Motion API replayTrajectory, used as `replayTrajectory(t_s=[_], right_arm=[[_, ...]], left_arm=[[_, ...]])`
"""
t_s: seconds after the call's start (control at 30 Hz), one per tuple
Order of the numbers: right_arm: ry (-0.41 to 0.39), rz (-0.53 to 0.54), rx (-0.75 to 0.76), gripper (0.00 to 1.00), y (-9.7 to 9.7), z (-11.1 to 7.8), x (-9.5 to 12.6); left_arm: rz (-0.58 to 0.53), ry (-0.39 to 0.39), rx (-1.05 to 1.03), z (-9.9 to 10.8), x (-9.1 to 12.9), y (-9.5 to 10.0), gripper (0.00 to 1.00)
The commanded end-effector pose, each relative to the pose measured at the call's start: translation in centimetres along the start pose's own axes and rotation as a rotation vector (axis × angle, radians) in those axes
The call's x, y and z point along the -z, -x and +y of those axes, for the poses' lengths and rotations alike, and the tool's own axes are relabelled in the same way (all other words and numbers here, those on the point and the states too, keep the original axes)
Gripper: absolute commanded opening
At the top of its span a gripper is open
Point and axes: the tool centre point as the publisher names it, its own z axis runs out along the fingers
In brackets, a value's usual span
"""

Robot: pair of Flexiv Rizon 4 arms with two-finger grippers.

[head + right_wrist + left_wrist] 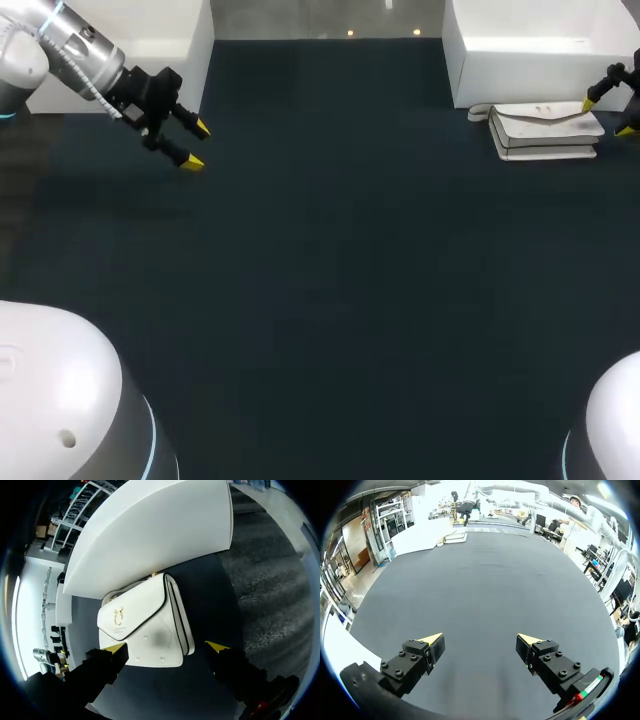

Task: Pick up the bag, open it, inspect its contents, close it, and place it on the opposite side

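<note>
A white handbag (545,131) with a flap and a gold clasp lies flat at the table's far right, next to a white box. In the right wrist view the bag (145,622) lies just ahead of my right gripper (167,649), whose fingers stand open above it, one yellow tip over the bag's edge. In the head view my right gripper (610,112) shows only at the picture's right edge, over the bag's right end. My left gripper (197,145) hangs open and empty at the far left. From the left wrist view (480,640) the bag (454,537) is small across the table.
A white box (540,45) stands at the back right, right behind the bag. Another white box (150,30) stands at the back left. The dark tabletop (330,280) stretches between the two arms.
</note>
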Motion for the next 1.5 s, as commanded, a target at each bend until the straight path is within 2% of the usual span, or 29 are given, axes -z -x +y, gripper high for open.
replayTrajectory(t_s=[0.03, 0.17, 0.23, 0.3, 0.57, 0.7, 0.73, 0.87, 0.93, 1.2, 1.5], right_arm=[[-0.109, 0.026, -0.006, 0.98, 0.5, 1.3, -1.0], [-0.121, 0.042, -0.018, 0.85, 0.7, 1.6, -1.7], [-0.125, 0.048, -0.024, 0.64, 0.9, 1.8, -1.9], [-0.128, 0.052, -0.027, 0.52, 0.9, 1.9, -2.1], [-0.137, 0.073, -0.038, 0.47, 1.0, 2.0, -2.9], [-0.139, 0.090, -0.037, 0.41, 0.7, 2.0, -3.1], [-0.139, 0.094, -0.037, 0.38, 0.7, 2.0, -3.2], [-0.137, 0.108, -0.034, 0.16, 0.5, 1.8, -3.2], [-0.133, 0.121, -0.033, 0.00, 0.4, 1.5, -3.1], [-0.122, 0.168, -0.030, 0.00, -0.2, 0.2, -2.9], [-0.112, 0.244, 0.018, 0.00, -2.5, -1.1, -3.0]], left_arm=[[0.003, -0.003, -0.001, 0.1, -0.1, 0.2, 1.00], [0.003, -0.003, -0.001, 0.1, -0.1, 0.2, 1.00], [0.003, -0.003, -0.001, 0.1, -0.1, 0.2, 1.00], [0.003, -0.003, -0.001, 0.1, -0.1, 0.2, 1.00], [0.003, -0.003, -0.001, 0.1, -0.1, 0.2, 1.00], [0.003, -0.003, -0.001, 0.1, -0.1, 0.2, 1.00], [0.003, -0.003, -0.001, 0.1, -0.1, 0.2, 1.00], [0.003, -0.003, -0.001, 0.1, -0.1, 0.2, 1.00], [0.003, -0.003, -0.001, 0.1, -0.1, 0.2, 1.00], [0.003, -0.003, -0.001, 0.1, -0.1, 0.2, 1.00], [0.003, -0.003, -0.001, 0.1, -0.1, 0.2, 1.00]])
